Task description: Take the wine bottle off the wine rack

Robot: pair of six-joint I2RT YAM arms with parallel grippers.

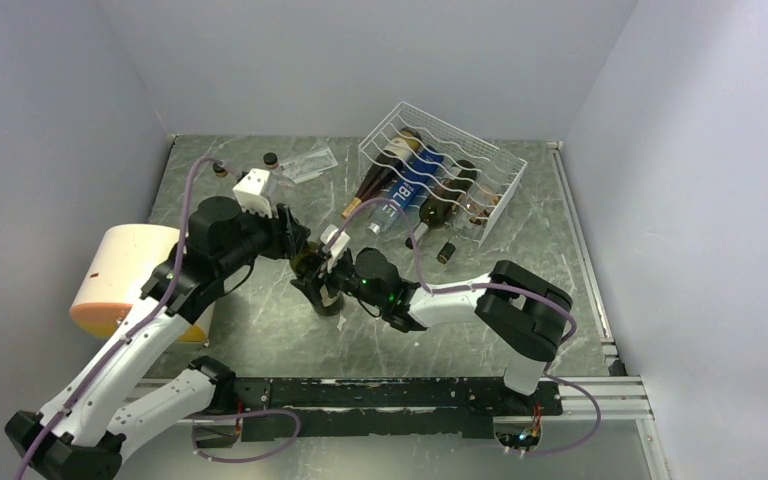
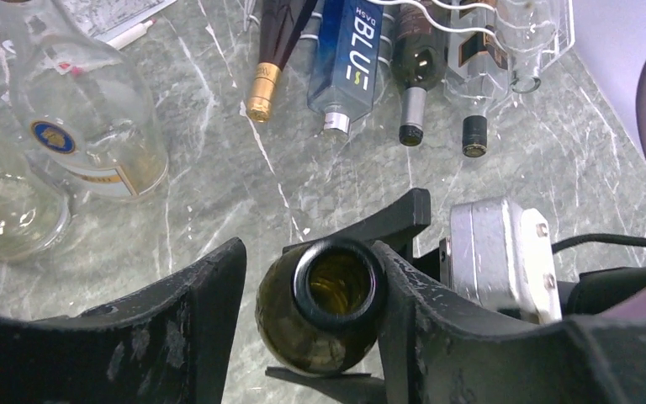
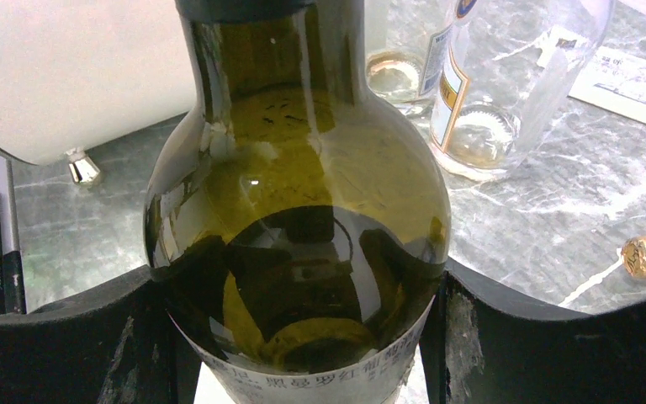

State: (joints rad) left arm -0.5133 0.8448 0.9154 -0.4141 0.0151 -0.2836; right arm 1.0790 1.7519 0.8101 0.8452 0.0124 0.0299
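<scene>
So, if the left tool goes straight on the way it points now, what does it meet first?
The green bottle: its neck stands between the fingers of the left tool, so its shoulder probably comes first.

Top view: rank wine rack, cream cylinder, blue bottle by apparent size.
1. wine rack: largest, by a small margin.
2. cream cylinder: close behind. The left arm covers part of it, so that gap is unsure.
3. blue bottle: clearly smallest.
</scene>
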